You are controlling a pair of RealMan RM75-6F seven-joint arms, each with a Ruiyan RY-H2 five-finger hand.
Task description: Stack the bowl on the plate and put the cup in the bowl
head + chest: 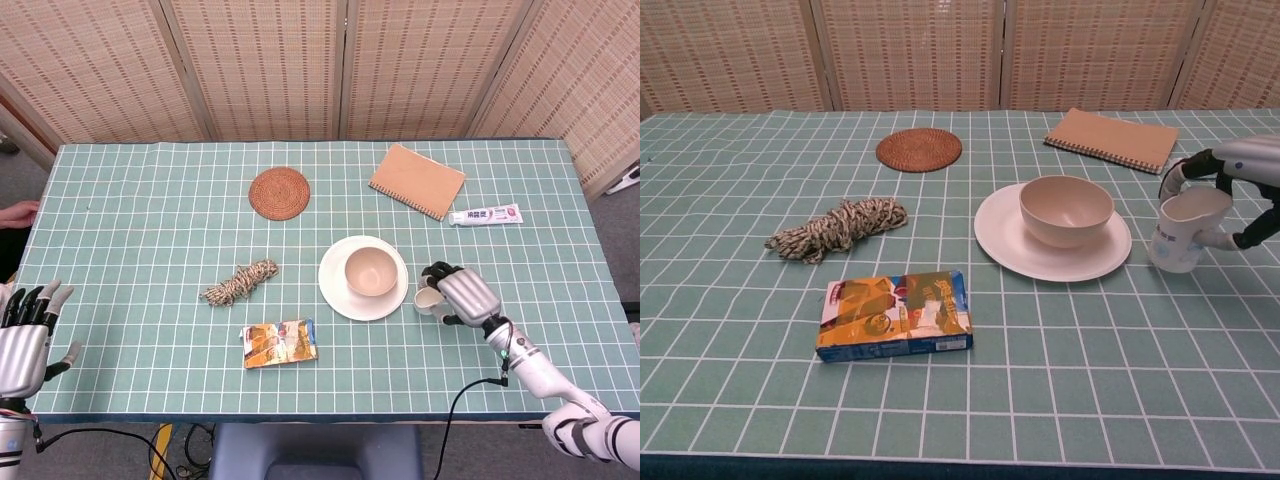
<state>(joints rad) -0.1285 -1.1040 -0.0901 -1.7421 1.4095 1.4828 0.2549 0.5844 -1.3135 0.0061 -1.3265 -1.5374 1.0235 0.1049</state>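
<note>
Bowl (370,270) sits on the plate (340,295); that step is done. Right hand (462,296) has its fingers clamped around the paper cup (1185,230), just right of the plate. Next move, as judged: lift clear of the bowl rim, then lower in. Left hand (24,340) idle, fingers apart.

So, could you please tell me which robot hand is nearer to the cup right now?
The right robot hand is nearer: its fingers wrap around the cup, just right of the plate. The left robot hand hangs at the table's near left corner, far from the cup.
</note>
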